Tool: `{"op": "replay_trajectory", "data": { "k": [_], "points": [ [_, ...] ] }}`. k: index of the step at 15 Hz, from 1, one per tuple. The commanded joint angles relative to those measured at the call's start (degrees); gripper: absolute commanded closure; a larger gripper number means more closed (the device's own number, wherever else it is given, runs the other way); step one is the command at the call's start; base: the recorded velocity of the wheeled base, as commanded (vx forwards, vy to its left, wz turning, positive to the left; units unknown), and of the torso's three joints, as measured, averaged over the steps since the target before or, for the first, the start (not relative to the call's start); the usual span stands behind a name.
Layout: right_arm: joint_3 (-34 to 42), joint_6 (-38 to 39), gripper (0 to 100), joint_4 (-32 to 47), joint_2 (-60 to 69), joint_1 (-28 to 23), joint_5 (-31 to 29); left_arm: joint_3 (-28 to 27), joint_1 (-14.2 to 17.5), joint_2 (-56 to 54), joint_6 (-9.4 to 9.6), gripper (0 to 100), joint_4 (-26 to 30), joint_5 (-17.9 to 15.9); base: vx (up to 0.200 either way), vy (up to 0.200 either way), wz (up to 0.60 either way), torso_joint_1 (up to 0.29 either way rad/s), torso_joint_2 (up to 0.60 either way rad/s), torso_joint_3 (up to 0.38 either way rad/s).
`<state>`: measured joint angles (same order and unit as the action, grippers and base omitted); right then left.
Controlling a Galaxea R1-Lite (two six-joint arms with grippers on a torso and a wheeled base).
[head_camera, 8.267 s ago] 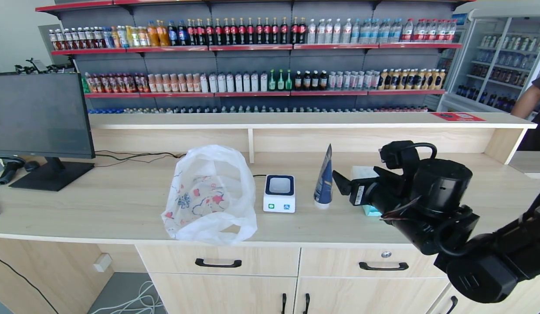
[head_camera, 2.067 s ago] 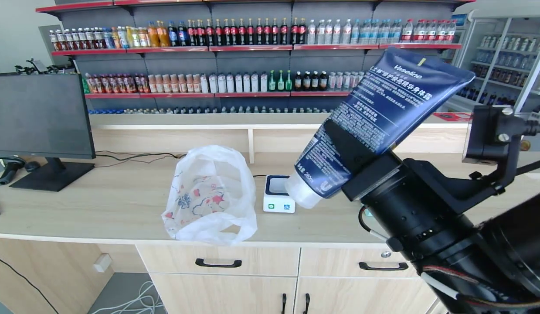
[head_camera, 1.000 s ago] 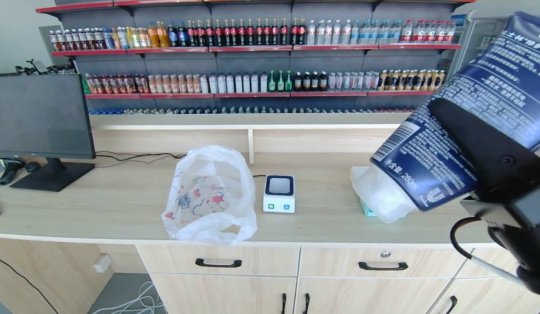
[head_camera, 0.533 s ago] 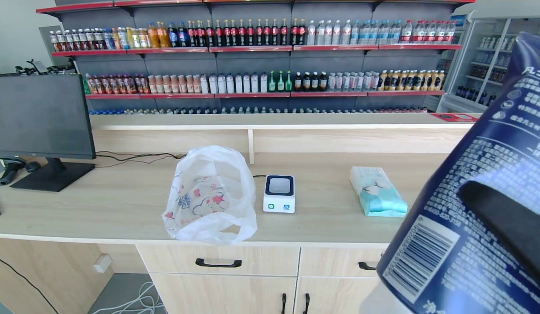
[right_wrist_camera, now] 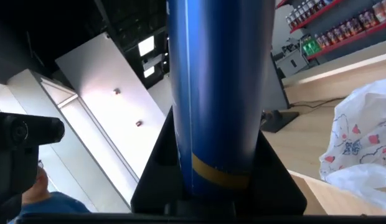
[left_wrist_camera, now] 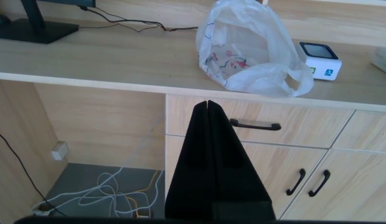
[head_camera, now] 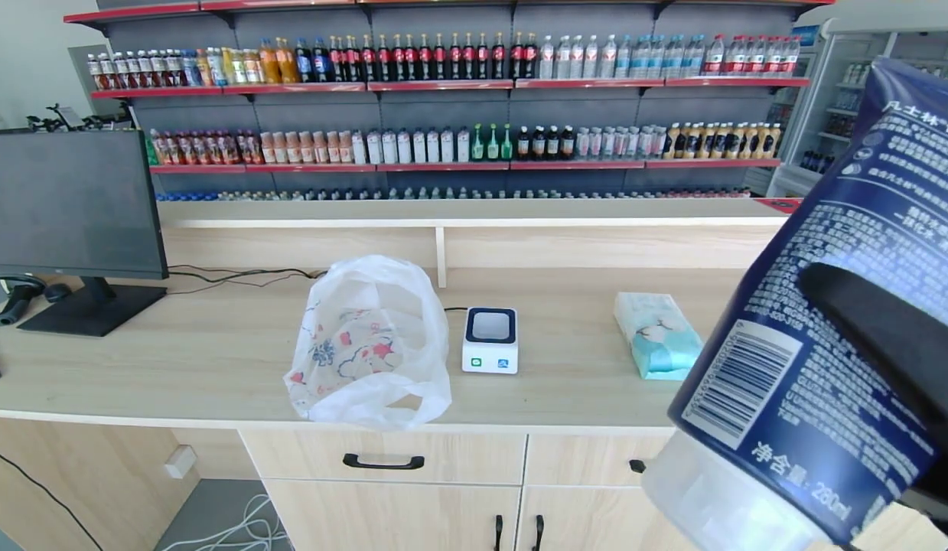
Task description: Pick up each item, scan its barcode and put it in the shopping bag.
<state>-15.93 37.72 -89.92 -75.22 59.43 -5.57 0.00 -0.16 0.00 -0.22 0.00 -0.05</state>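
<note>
Right gripper (right_wrist_camera: pixel 218 158) clenched on a dark blue tube (head_camera: pixel 795 383), one black finger on each side of the body. Tube is held in the air close to the head camera, at the right, tilted, with its translucent cap (head_camera: pixel 718 505) at the lower end and its printed side with the barcode facing the camera. It is off the counter (head_camera: pixel 175 360) and well apart from the other items. Left gripper (left_wrist_camera: pixel 207 109) pressed shut with nothing between the fingers; it sits below the counter edge, in front of the cabinet drawer handle (left_wrist_camera: pixel 255 125). On the counter: white plastic shopping bag (head_camera: pixel 370 344) with a red-and-blue print, standing slumped near the front edge; small white barcode scanner (head_camera: pixel 490 339) just beside it on the robot's right, window facing up; pale green tissue pack (head_camera: pixel 657 344) lying flat farther right — partly covered in the head view by the tube. Dark monitor (head_camera: pixel 68 203) at the far left of the counter, with a handheld scanner (head_camera: pixel 14 295) beside its stand. Shelves of bottled drinks (head_camera: pixel 443 141) line the back wall.
</note>
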Motion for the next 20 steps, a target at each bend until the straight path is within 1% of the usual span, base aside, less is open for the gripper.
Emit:
{"op": "replay_trajectory", "data": {
  "k": [1, 4, 6, 8, 12, 15, 18, 19, 20],
  "points": [
    [-1.0, 0.3, 100, -0.1, 0.2, -1.7, 0.7, 0.0, 0.0, 0.0, -0.04, 100, 0.0, 0.0, 0.0, 0.0, 0.0, 0.0, 0.0, 0.0],
    [-5.1, 2.1, 100, -0.1, -0.6, -1.4, 1.1, 0.0, 0.0, 0.0, -0.04, 100, 0.0, 0.0, 0.0, 0.0, 0.0, 0.0, 0.0, 0.0],
    [-7.1, 3.0, 100, -0.1, -0.9, 0.2, 1.3, 0.0, 0.0, 0.0, -0.04, 100, 0.0, 0.0, 0.0, 0.0, 0.0, 0.0, 0.0, 0.0],
    [-7.7, 3.1, 100, -0.1, -2.3, 0.2, 2.5, 0.0, 0.0, 0.0, -0.04, 100, 0.0, 0.0, 0.0, 0.0, 0.0, 0.0, 0.0, 0.0],
    [-8.9, 3.3, 100, -0.1, -4.3, 2.0, 2.7, 0.0, 0.0, 0.0, -0.04, 100, 0.0, 0.0, 0.0, 0.0, 0.0, 0.0, 0.0, 0.0],
    [-9.7, 3.3, 100, -0.1, -5.2, 2.1, 2.8, 0.0, 0.0, 0.0, -0.04, 100, 0.0, 0.0, 0.0, 0.0, 0.0, 0.0, 0.0, 0.0],
    [-11.2, 1.3, 100, -0.1, -6.5, 2.0, 2.8, 0.0, 0.0, 0.0, -0.04, 100, 0.0, 0.0, 0.0, 0.0, 0.0, 0.0, 0.0, 0.0],
    [-12.4, 0.1, 100, -0.1, -7.5, 1.9, 2.6, 0.0, 0.0, 0.0, -0.04, 100, 0.0, 0.0, 0.0, 0.0, 0.0, 0.0, 0.0, 0.0],
    [-15.2, -2.4, 100, -0.1, -9.5, 1.5, 2.5, 0.0, 0.0, 0.0, -0.04, 100, 0.0, 0.0, 0.0, 0.0, 0.0, 0.0, 0.0, 0.0]
  ]
}}
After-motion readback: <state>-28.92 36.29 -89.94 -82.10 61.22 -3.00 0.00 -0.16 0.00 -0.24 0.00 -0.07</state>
